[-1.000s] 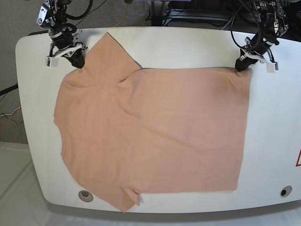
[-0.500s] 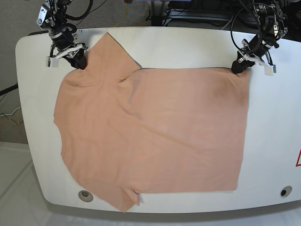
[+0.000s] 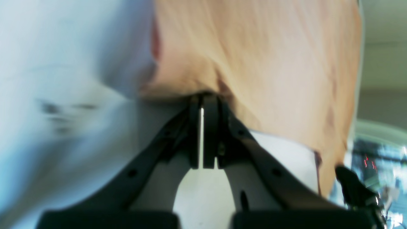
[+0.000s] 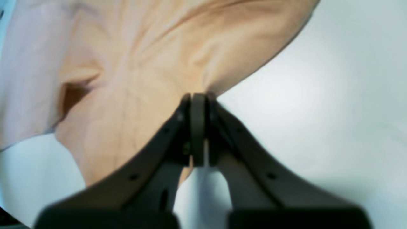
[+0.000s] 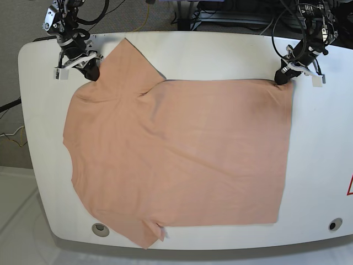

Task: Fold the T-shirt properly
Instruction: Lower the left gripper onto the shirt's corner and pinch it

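While spread flat across the white worktop (image 5: 220, 55), lies the T-shirt (image 5: 176, 160), peach, plain, covering most of the surface from about 9 o'clock to 3 o'clock. Sleeves out at 11 o'clock and 7 o'clock in the base view, straight hem down the 3 o'clock side, a few shallow creases near the upper sleeve.

Left end effector (image 5: 282, 79), at 2 o'clock in the base view: pressed together on the T-shirt's upper hem corner, fabric (image 3: 260, 63) bunched right at the tips in the left wrist view (image 3: 203, 100), only a thin sliver of light between the black fingers (image 3: 211, 133). Picture blurred toward its 9 o'clock side.

Right end effector (image 5: 91, 72), at 10 o'clock in the base view: clamped together on the cloth edge beside the upper sleeve, cloth (image 4: 133, 79) gathered into folds fanning away from the tips (image 4: 197, 95). Bare worktop (image 4: 318, 95) at 3 o'clock of that wrist view.

Round holes in the worktop near the front edge at 7 o'clock (image 5: 100, 228) and 5 o'clock (image 5: 334, 224).
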Robot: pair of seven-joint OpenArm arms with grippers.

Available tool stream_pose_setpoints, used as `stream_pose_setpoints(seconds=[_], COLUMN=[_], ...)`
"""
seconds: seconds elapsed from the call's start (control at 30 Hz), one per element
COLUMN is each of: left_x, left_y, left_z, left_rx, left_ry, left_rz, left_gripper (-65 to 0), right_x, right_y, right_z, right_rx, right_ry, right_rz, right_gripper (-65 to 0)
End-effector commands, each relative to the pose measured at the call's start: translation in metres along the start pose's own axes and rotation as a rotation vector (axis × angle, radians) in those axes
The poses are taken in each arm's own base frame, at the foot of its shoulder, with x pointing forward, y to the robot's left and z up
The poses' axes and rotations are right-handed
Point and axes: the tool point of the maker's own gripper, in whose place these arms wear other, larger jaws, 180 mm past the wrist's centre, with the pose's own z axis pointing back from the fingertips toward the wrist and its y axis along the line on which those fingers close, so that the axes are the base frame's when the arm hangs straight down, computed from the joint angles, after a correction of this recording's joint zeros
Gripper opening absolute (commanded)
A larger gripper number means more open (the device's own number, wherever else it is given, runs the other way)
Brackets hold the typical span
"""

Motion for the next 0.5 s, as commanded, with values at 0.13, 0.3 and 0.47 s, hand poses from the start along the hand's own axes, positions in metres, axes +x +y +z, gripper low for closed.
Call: stream_pose_setpoints(seconds=[0.13, 0.3, 0.47], left_x=[0.008, 0.015, 0.024], left_y=[0.008, 0.001, -0.003], left_z=[0.009, 0.008, 0.007], left_rx=[0.029, 0.012, 0.007], left_ry=[-0.009, -0.003, -0.021], left_rz=[-0.023, -0.045, -0.072], left_gripper=[-65.0, -65.0, -58.6], right_x=[0.002, 0.006, 0.005], right_y=[-0.003, 0.003, 0.002], right_z=[0.002, 0.0, 0.0], right_rx=[-0.011, 0.007, 0.004], right_ry=[0.012, -0.001, 0.002], right_rz=[0.025, 0.031, 0.027], right_gripper=[-65.0, -65.0, -65.0])
